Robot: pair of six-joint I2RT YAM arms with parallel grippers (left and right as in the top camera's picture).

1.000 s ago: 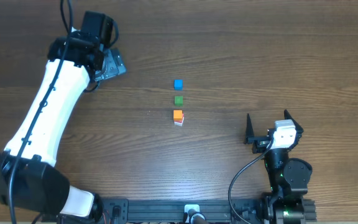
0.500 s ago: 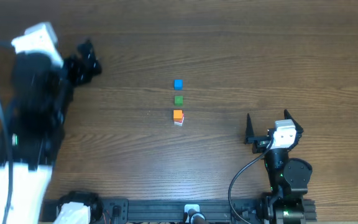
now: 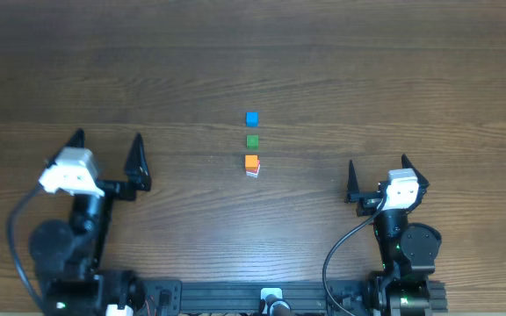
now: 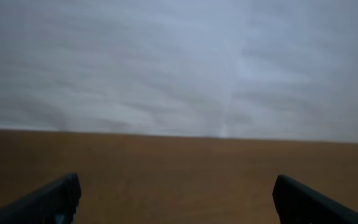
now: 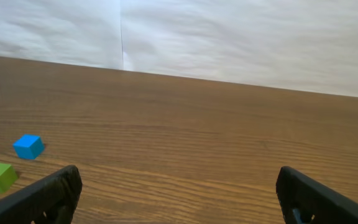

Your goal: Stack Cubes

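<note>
On woodgrain tabletop [image 3: 393,79], blue cube [image 3: 251,118]

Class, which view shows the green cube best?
The top view: the green cube sits between the blue cube and orange cube. The right wrist view catches it obliquely beside the blue one; the left wrist view faces the wall.

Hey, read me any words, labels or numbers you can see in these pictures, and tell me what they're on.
No text can be read in any view.
Blue cube, green cube, orange cube: plain faces, no letters or numbers.
Left tool, right tool: no legible marking.
Table: wood grain, no label.
</note>
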